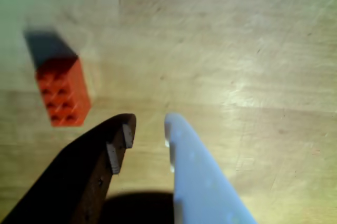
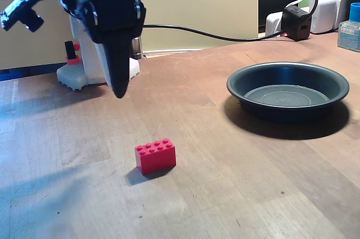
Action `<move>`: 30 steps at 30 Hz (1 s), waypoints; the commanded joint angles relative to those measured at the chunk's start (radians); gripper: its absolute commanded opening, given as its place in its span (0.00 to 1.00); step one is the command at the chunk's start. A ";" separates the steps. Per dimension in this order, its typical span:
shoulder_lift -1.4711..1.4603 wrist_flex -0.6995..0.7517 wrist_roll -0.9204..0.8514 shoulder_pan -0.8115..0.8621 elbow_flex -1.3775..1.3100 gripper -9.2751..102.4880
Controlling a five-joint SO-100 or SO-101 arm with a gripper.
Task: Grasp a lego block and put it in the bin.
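Wrist view: hand (image 1: 147, 129) seen from above, a dark finger at left and a pale finger at right, tips apart with bare wood between them, gripping nothing. Lego block (image 1: 62, 91) up and to the left of the dark fingertip, apart from it, studs facing the camera, a dark shadow just beyond its far end. Wooden surface (image 1: 253, 50) scratched and brightly lit at right.

Fixed view: hand (image 2: 118, 90) hanging point-down above the surface (image 2: 236, 194), well clear of it, seen edge-on as one dark tapering shape, so the gap between the fingers not readable here. Lego block (image 2: 155, 155) resting flat on the wood, studs up, nearer the camera than the hand and slightly to its right, touching nothing else. Bin (image 2: 288, 90) at right, well apart from the block, upright with nothing inside. White robot base (image 2: 79, 70) at far left behind the hand. Black cable (image 2: 214, 35) running along the far edge to a black power adapter (image 2: 296, 21), white boxes (image 2: 329, 11) beside it, and a bottle with a blue cap (image 2: 352, 25) at the far right edge.
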 commanded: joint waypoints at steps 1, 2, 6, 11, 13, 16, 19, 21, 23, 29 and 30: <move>-0.037 0.005 0.006 -0.020 -0.077 0.10; -0.054 0.005 0.006 -0.029 -0.087 0.10; -0.120 0.005 0.006 -0.041 -0.176 0.10; -0.184 0.003 0.002 -0.041 -0.225 0.10; -0.204 0.003 -0.005 -0.041 -0.245 0.10; -0.215 0.003 -0.008 -0.041 -0.250 0.11; -0.216 0.003 -0.008 -0.041 -0.247 0.18; -0.216 0.003 -0.009 -0.041 -0.247 0.24; -0.216 0.003 -0.009 -0.041 -0.245 0.28; -0.218 0.002 -0.011 -0.051 -0.239 0.30; -0.219 0.002 -0.011 -0.057 -0.239 0.30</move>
